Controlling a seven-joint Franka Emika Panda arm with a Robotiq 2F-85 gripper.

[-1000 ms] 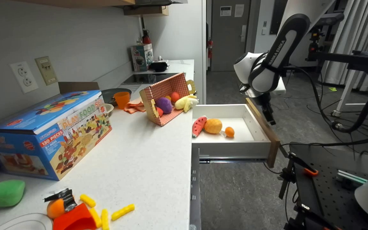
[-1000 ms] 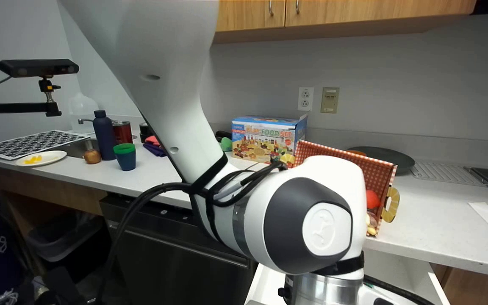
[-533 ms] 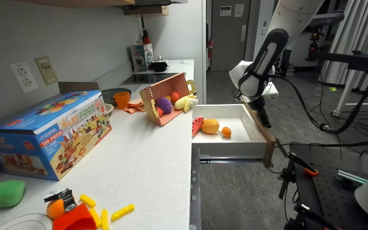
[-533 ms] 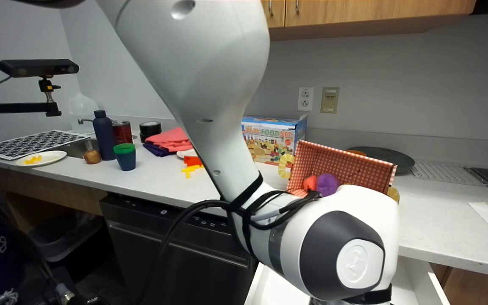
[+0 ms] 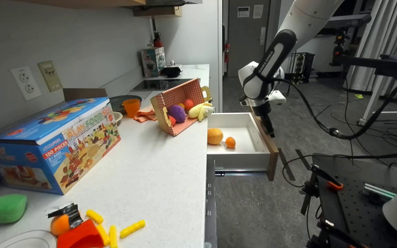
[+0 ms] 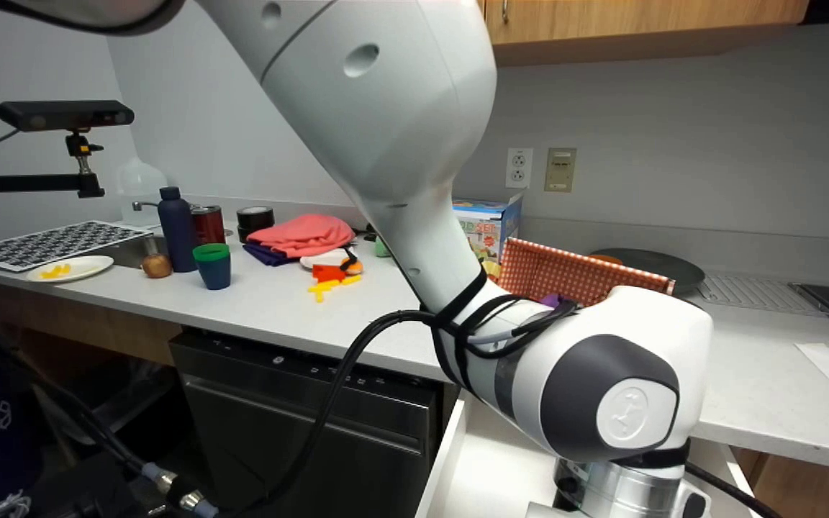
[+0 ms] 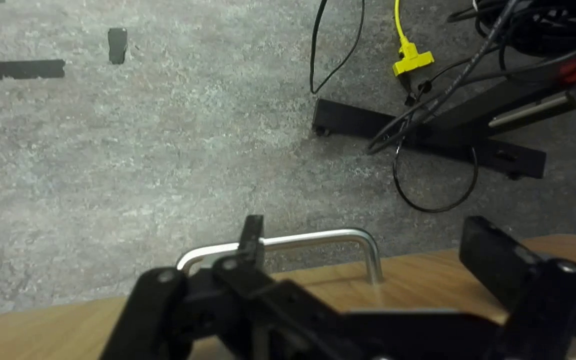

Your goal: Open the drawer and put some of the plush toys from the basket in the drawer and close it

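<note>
The drawer (image 5: 236, 158) stands partly open below the counter; its white inside also shows in an exterior view (image 6: 490, 460). A round orange-yellow plush toy (image 5: 215, 136) and a small orange one (image 5: 230, 142) lie in it. The checkered red basket (image 5: 174, 98) lies tipped on the counter above, with a purple toy (image 5: 177, 113), a red one (image 5: 189, 104) and a yellow one (image 5: 201, 111). My gripper (image 7: 364, 225) is open and points down at the outer side of the drawer front (image 7: 418, 275). One finger crosses the metal handle (image 7: 313, 240) in the wrist view; contact is unclear.
A blue food-set box (image 5: 53, 144) stands on the counter (image 5: 150, 179). A green toy (image 5: 7, 208) and yellow pieces (image 5: 133, 228) lie near. Below the wrist are a black floor stand (image 7: 353, 119), cables and a yellow connector (image 7: 413, 59).
My arm has moved toward the counter, and the drawer has slid inward with it. The watermelon-like toy in the drawer has gone out of sight behind the counter edge.
</note>
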